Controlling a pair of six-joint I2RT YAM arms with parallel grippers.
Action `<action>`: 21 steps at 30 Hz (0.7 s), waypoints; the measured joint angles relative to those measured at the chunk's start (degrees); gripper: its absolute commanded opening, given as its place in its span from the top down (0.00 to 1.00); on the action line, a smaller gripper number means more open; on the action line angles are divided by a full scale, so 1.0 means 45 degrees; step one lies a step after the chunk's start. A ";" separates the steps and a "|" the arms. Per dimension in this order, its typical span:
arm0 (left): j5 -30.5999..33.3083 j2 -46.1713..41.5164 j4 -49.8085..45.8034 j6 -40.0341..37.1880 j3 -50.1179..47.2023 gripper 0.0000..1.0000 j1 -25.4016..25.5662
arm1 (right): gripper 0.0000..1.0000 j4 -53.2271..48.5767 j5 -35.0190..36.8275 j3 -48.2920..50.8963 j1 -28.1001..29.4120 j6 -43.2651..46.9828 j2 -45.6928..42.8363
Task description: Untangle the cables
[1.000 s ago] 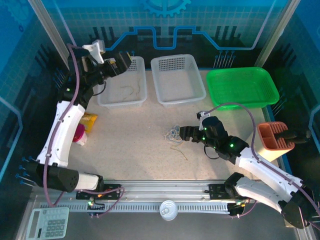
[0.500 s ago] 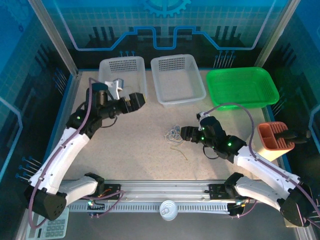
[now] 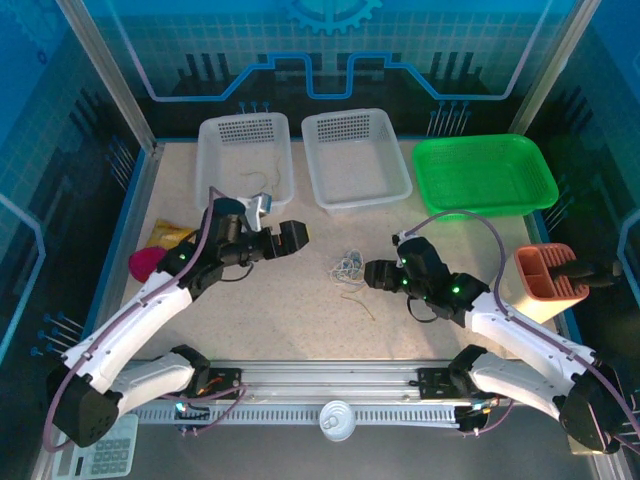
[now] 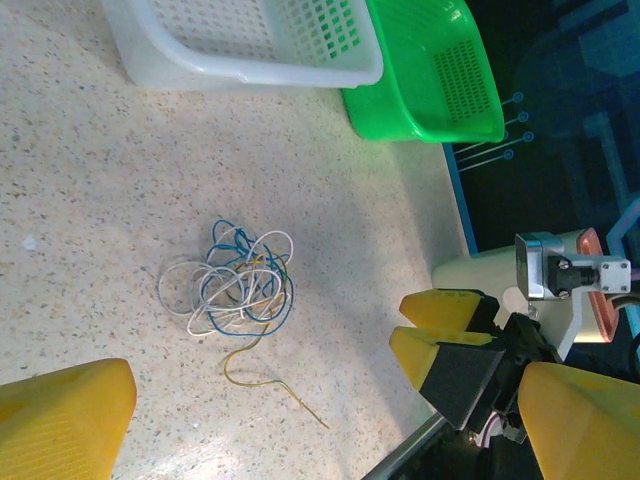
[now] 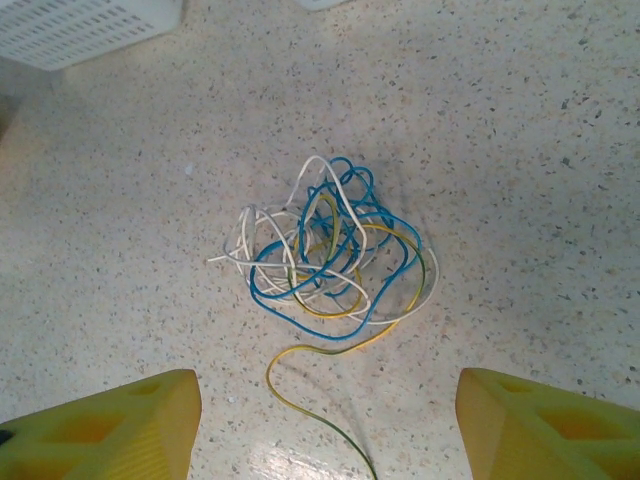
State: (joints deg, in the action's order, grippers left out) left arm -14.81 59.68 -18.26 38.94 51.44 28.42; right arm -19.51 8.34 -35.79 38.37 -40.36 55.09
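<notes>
Since left gripper (image 3: pixel 293 237), wide open, swung from basket (image 3: pixel 207 170) to 9 o'clock of cables (image 3: pixel 348 266), right gripper (image 3: pixel 371 272) at 3 o'clock narrows, empty; two-sided pull likely next.

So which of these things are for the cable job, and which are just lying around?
For the job: cables, left gripper, right gripper.
Just lying about: green basket, orange holder, calculator.

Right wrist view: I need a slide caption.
Open right gripper above a blue, white and yellow cable tangle on the table.
</notes>
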 measured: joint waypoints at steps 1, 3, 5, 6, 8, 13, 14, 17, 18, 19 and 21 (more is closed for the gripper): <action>0.0010 0.0073 0.0136 0.0029 -0.0039 0.01 0.0073 | 0.32 -0.0044 -0.0049 0.0000 0.0000 0.0121 0.0078; 0.0058 0.0209 0.0330 0.0039 -0.0083 0.01 0.0151 | 0.32 -0.0155 -0.0180 -0.0010 0.0000 0.0379 0.0287; 0.0151 0.0253 0.0593 0.0039 -0.0243 0.01 0.0175 | 0.32 -0.0243 -0.0398 -0.0019 0.0000 0.0627 0.0529; 0.0238 0.0253 0.0777 0.0039 -0.0393 0.01 0.0175 | 0.32 -0.0257 -0.0534 -0.0019 0.0000 0.0758 0.0627; 0.0384 0.0248 0.1035 0.0049 -0.0695 0.01 0.0180 | 0.32 -0.0287 -0.0772 -0.0024 0.0000 0.1001 0.0767; 0.0894 0.0010 0.1715 0.0418 -0.1821 0.01 0.0199 | 0.32 -0.0282 -0.1302 -0.0015 0.0000 0.1409 0.0981; 0.0986 -0.0092 0.1807 0.0491 -0.2030 0.01 0.0199 | 0.32 -0.0238 -0.1365 0.0010 0.0000 0.1433 0.0981; 0.1292 -0.0505 0.1948 0.0767 -0.2603 0.01 0.0199 | 0.32 0.0019 -0.1545 0.0238 0.0000 0.1511 0.0976; 0.1355 -0.0622 0.2016 0.0874 -0.2725 0.01 0.0199 | 0.32 0.0107 -0.1613 0.0379 0.0010 0.1506 0.0976; 0.1404 -0.0695 0.2098 0.0991 -0.2807 0.01 0.0199 | 0.32 0.0204 -0.1637 0.0534 0.0029 0.1511 0.0976; 0.1486 -0.0787 0.2322 0.1132 -0.2914 0.01 0.0199 | 0.32 0.0301 -0.1661 0.0797 0.0058 0.1511 0.0981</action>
State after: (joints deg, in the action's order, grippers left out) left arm -8.12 56.14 -7.81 44.03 38.33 29.32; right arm -18.15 0.86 -32.21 38.63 -33.56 59.51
